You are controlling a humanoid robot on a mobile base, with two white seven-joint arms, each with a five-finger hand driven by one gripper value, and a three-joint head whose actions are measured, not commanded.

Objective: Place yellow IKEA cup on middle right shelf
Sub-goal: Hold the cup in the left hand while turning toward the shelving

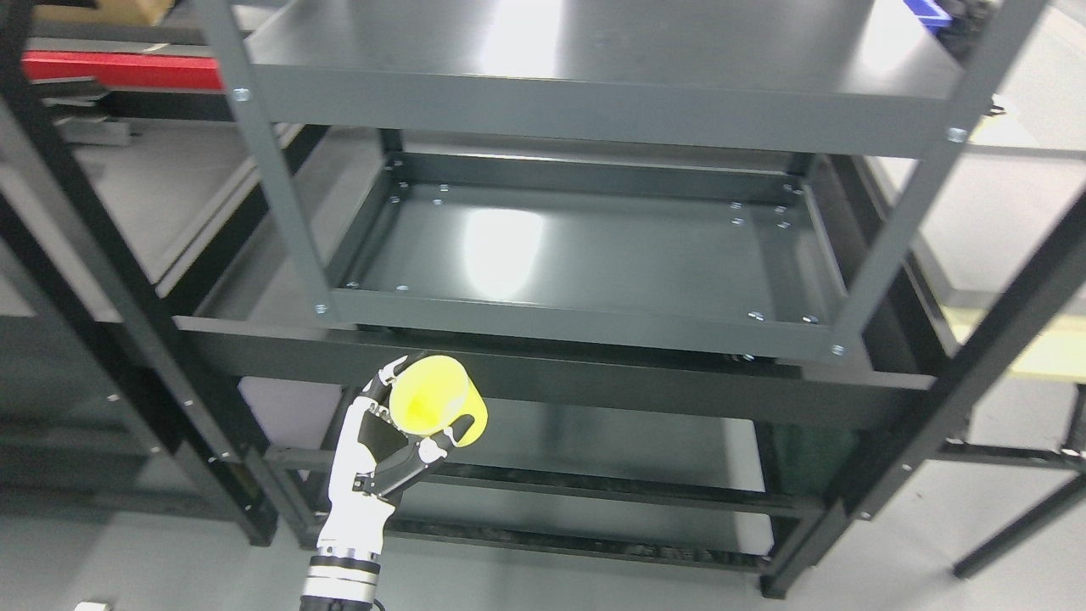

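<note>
1. A grey metal rack (594, 110) stands on a pale floor (127, 560).
2. Its top shelf (594, 42) is bare, with glare on it.
3. The tray-like shelf (594, 255) below shows only bolt heads along its rim.
4. A darker rack (102, 280) stands around it.

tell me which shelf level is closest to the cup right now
The dark lower shelf, whose front edge runs just behind the yellow cup held in the left robot hand. The grey tray shelf and top shelf sit higher.
</note>
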